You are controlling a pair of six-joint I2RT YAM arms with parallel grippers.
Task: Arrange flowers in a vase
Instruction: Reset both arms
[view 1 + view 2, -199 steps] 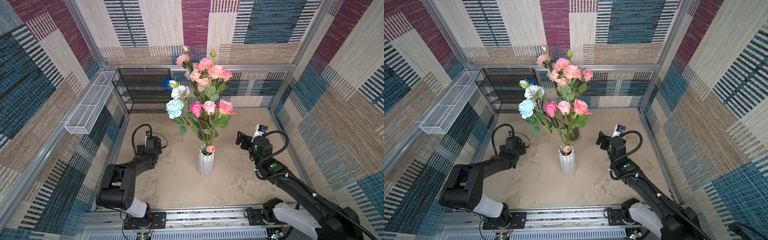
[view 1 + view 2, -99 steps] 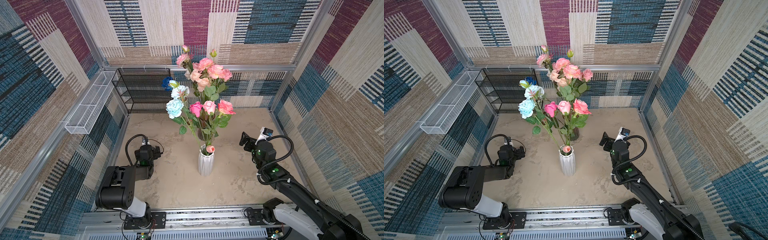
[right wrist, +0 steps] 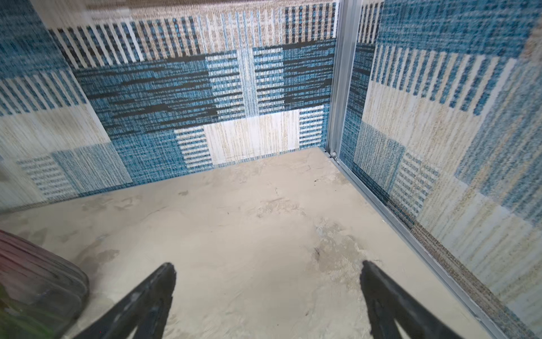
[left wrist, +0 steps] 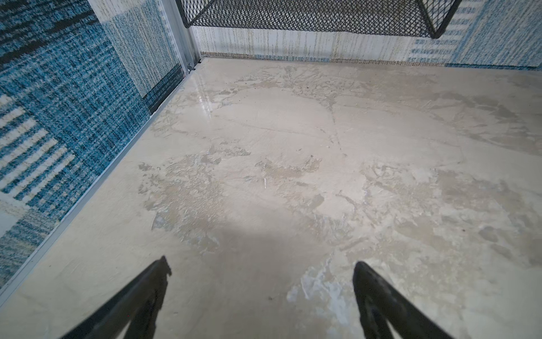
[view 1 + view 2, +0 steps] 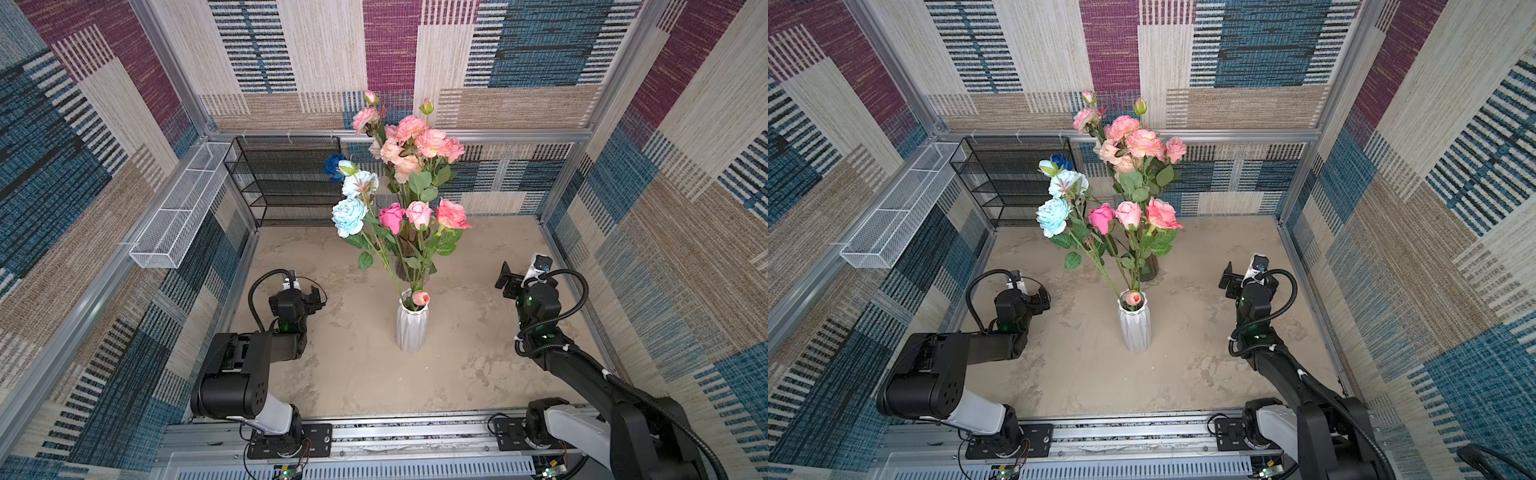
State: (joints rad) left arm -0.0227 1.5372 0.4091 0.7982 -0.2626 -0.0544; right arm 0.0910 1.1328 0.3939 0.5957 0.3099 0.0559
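A white ribbed vase (image 5: 411,326) (image 5: 1134,328) stands mid-table with a short pink tulip (image 5: 420,297) at its rim. Long green stems rise from it to pale blue (image 5: 349,216) and pink flowers (image 5: 419,214). A taller peach-pink bunch (image 5: 415,139) stands over a dark glass vase (image 5: 400,271) (image 3: 38,281) just behind. My left gripper (image 5: 313,297) (image 4: 261,264) is open and empty, low over bare table left of the white vase. My right gripper (image 5: 505,282) (image 3: 268,267) is open and empty to the right, facing the far right corner.
A black mesh shelf (image 5: 286,178) stands at the back left with a deep blue flower (image 5: 333,165) beside it. A white wire basket (image 5: 178,208) hangs on the left wall. Patterned walls close in three sides; a metal rail (image 5: 374,432) runs along the front.
The left arm has drawn back toward the front left and its jaws have widened slightly. The right arm has pulled away to the right. The flowers have not moved.
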